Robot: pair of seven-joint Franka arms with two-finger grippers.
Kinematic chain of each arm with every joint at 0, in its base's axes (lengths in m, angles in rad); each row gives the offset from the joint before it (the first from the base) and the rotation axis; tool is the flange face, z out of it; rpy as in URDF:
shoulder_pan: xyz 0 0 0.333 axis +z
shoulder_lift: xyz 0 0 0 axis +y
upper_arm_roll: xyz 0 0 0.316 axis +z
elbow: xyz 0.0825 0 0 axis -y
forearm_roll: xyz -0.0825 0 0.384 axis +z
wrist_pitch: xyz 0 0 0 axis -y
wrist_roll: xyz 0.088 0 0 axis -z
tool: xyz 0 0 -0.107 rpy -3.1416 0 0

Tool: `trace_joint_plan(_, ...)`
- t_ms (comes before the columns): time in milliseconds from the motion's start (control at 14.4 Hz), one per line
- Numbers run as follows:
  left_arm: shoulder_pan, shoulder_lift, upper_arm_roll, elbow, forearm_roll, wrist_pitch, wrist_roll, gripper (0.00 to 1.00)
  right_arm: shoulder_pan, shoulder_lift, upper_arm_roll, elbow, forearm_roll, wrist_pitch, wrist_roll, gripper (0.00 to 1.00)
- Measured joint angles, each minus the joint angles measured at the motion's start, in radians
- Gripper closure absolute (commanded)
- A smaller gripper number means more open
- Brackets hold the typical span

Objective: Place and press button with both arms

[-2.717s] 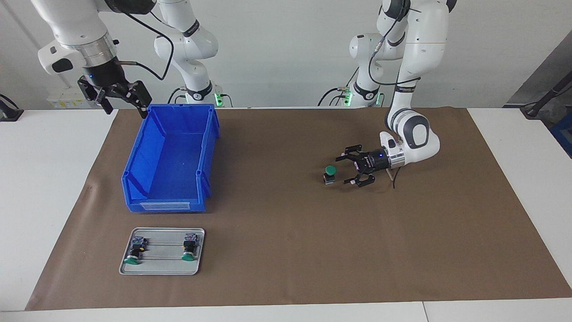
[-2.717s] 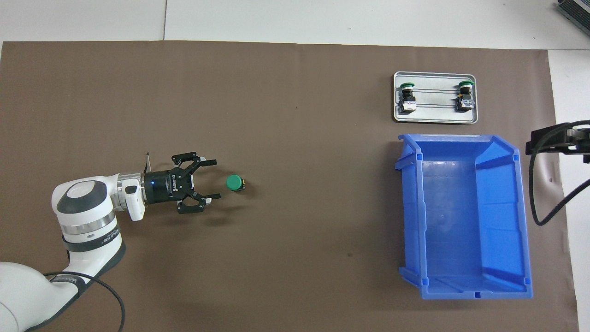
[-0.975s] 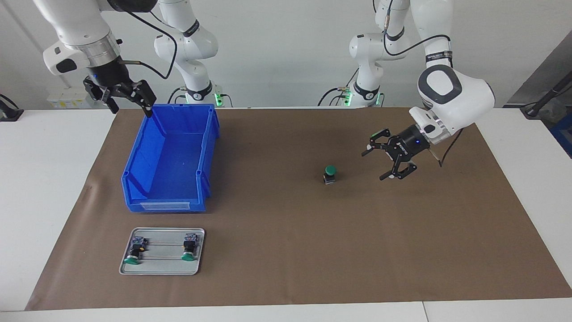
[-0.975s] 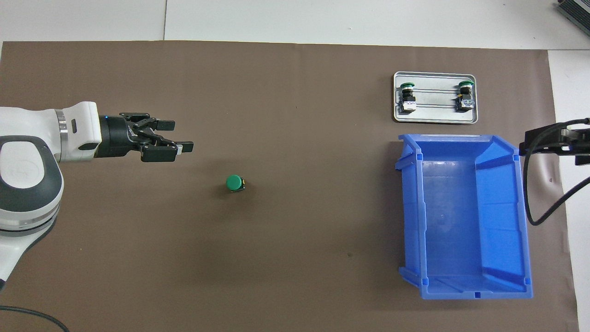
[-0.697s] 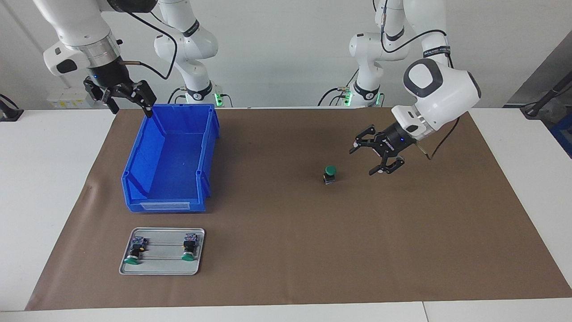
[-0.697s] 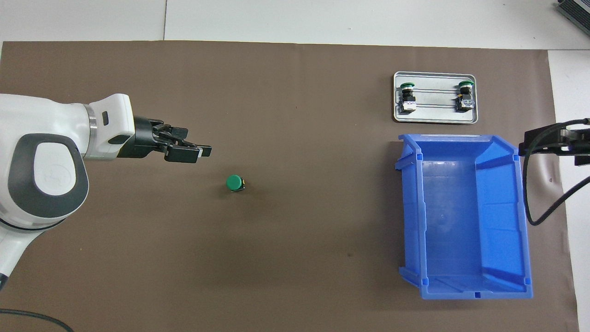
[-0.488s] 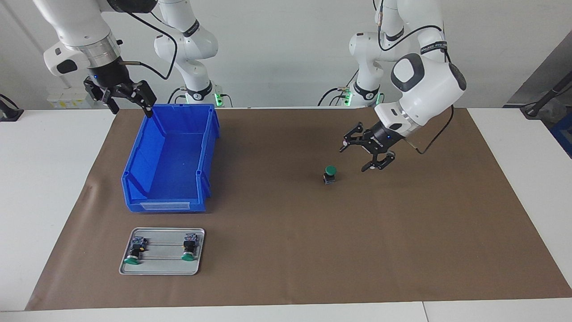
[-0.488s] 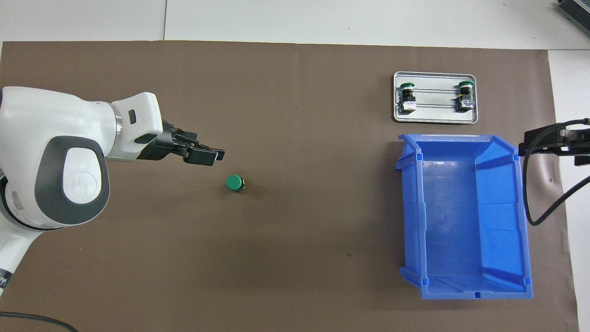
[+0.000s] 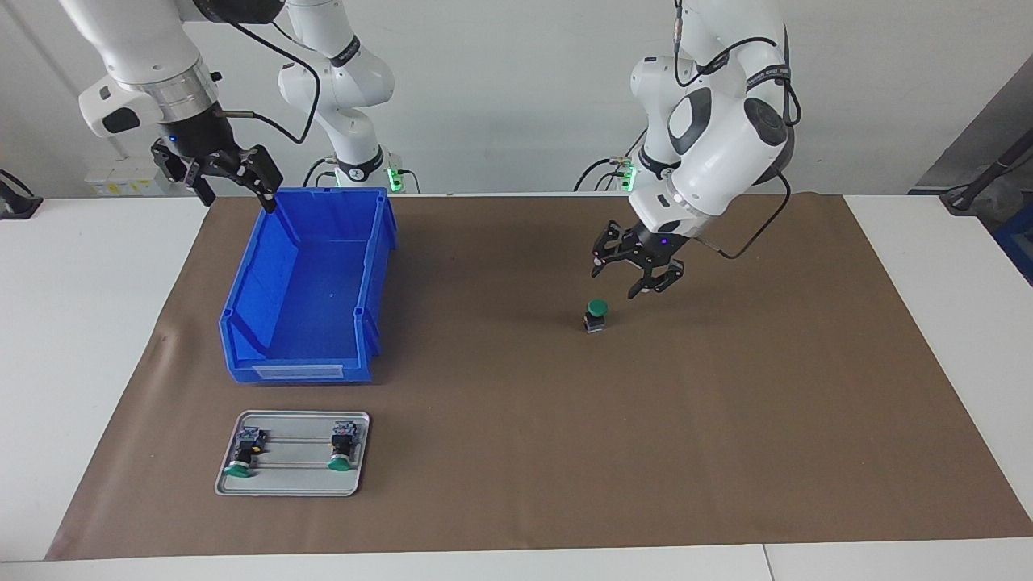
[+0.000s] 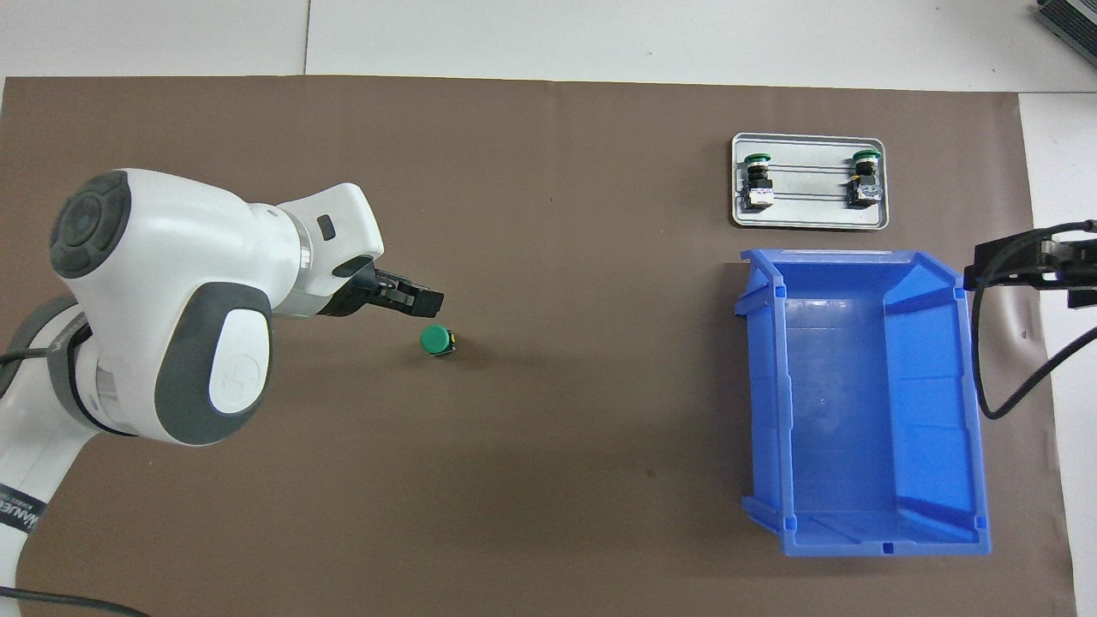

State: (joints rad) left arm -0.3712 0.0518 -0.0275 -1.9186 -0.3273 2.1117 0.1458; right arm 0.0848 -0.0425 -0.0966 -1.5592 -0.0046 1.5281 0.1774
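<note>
While the right end effector [image 9: 230, 196] hangs with its fingers spread and empty high by the blue bin's [image 9: 307, 373] end farthest from the robots, at the right arm's end of the worktop [image 9: 81, 323], that arm waits. Just beside the bin, farther from the robots, a metal tray [image 9: 290, 482] carries two spare buttons [image 9: 242, 452] lying on their sides. Well apart from the bin, toward the left arm's end of the brown mat [image 9: 726, 444], the button [image 9: 595, 315] stands upright, green cap on top. Farther again from the bin, the left end effector [image 9: 617, 282] tilts down over the mat just beside the button, fingers partly spread, gripping nothing, clear of the cap.
</note>
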Motion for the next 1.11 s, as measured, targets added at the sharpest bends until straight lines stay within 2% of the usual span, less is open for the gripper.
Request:
trace_joint_plan(139,-0.042,0.000,-0.002,0.000,0.090,0.000,-0.130,1.00,0.000,0.000,0.000,0.000,0.000,0.000,0.000,0.00)
trace_joint_plan(279,-0.073,0.000,-0.004,-0.004,0.119,0.000,-0.206,1.00,0.000,0.000,0.000,0.000,0.000,0.000,-0.001,0.00)
trace_joint_plan(557,-0.092,0.003,-0.005,-0.041,0.226,0.000,-0.232,1.00,0.000,0.000,0.000,0.000,0.000,0.000,-0.001,0.00)
trace_joint_plan(766,-0.092,0.011,-0.004,-0.076,0.244,0.041,-0.232,1.00,0.000,0.000,0.000,0.000,0.000,0.000,-0.001,0.00)
trace_joint_plan(1115,-0.103,0.078,-0.006,-0.104,0.288,0.107,-0.239,1.00,0.000,0.000,0.000,0.000,0.000,0.000,-0.001,0.00)
